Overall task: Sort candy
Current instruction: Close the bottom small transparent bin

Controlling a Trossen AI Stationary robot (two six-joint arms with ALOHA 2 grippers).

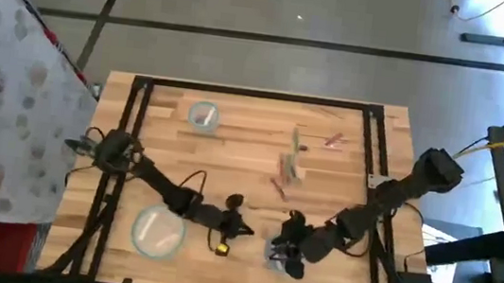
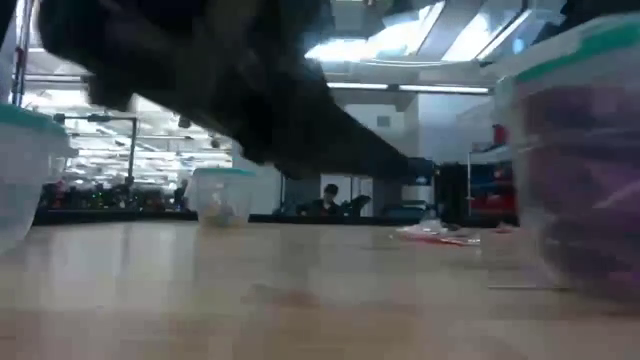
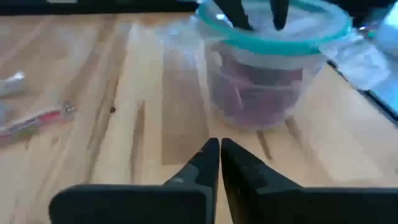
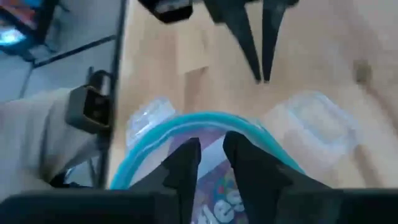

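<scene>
Right gripper sits over the near bowl, the teal-rimmed one at the near edge of the bench. Its jaws stand a narrow gap apart with nothing visible between them, just above the purple candy packets piled inside. No piece is held to be dropped; whether one was just let go or this is some other step, can't tell which.

Left gripper is shut and empty, low over the bench just beside that same bowl, pointing at it. Moving.

Next move, my guess: the right arm shifts to the right side of the same bowl and stays by it.

Orientation: the loose pieces are thin sticks lying flat, long axes mixed. One reddish stick lies flat, its long axis at a slant to the plank lines. Two more bowls: far-left and near-left. Contents too blurred to call.
</scene>
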